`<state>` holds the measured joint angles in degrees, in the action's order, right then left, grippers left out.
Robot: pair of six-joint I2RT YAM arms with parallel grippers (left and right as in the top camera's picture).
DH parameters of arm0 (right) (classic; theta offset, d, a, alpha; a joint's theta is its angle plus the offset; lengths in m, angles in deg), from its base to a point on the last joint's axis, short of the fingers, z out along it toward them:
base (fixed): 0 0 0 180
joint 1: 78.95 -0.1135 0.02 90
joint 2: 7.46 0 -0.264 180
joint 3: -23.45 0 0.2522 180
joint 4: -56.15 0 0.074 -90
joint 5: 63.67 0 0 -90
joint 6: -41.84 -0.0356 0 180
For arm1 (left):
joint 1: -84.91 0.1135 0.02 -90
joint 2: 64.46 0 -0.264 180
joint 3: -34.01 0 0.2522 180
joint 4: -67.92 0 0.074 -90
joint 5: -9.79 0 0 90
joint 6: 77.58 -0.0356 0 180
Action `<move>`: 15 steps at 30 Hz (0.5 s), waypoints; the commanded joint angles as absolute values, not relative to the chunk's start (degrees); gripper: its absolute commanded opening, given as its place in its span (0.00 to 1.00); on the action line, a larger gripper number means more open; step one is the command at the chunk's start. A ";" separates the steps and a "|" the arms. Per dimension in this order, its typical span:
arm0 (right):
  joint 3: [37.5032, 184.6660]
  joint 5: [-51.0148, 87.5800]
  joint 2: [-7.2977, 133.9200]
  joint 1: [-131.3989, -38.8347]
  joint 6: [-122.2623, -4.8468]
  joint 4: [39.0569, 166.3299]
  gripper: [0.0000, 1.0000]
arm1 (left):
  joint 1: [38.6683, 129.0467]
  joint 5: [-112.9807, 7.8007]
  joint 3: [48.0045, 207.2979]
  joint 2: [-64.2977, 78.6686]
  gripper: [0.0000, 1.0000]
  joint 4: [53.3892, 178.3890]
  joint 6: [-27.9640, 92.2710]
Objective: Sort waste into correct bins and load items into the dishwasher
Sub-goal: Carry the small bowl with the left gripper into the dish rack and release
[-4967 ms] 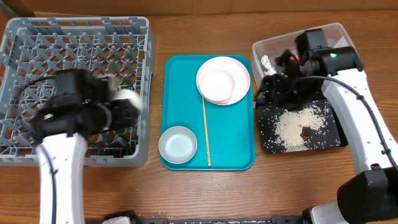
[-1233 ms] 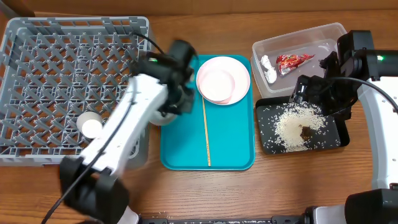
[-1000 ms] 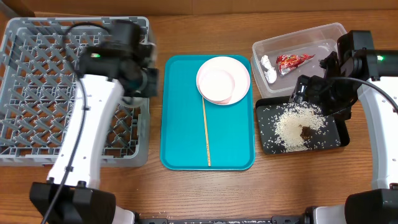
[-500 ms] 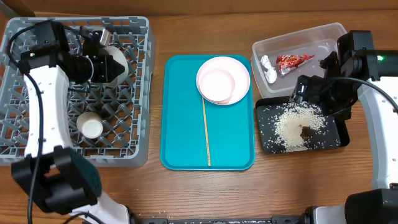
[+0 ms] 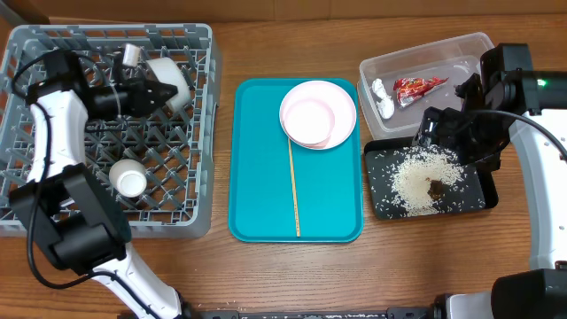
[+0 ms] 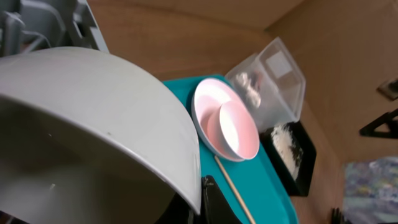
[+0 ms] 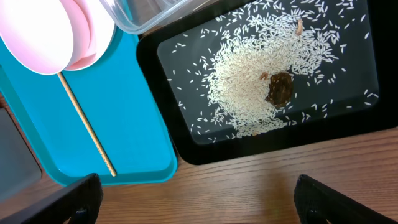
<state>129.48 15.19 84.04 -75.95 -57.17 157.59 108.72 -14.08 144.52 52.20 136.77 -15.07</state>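
Two arms work at the table (image 5: 266, 275). The left fingers (image 5: 151, 91) pinch the rim of the bowl (image 5: 174, 76) and hold it tilted on its side above the far right corner of the rack (image 5: 106, 226). In the left wrist view the bowl fills the left half of the picture, and one dark finger shows just outside its rim. A small cup (image 5: 130, 182) stands in the rack, nearer to the front.

The right fingers (image 5: 456, 140) are spread wide with nothing between them, above the far edge of the black tray (image 5: 474, 202). Rice (image 7: 249, 93) and a brown scrap (image 7: 278, 88) lie in this tray. The tub (image 5: 469, 44) beside it holds the wrapper (image 5: 418, 86) and the tissue (image 5: 382, 96).

Between rack and bins lies the teal tray (image 5: 257, 159). It carries the plate (image 5: 344, 105) with a smaller dish (image 5: 308, 120) on it, and the stick (image 5: 293, 186) lies lengthwise in front of the plate.
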 commanded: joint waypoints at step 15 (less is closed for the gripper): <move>130.92 15.10 83.19 -75.66 -57.30 157.52 1.00 | 113.09 -9.03 145.33 52.99 0.04 136.53 -17.43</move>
<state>129.48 15.17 84.04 -75.95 -57.17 157.61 113.22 -9.49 144.52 52.22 136.71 -15.31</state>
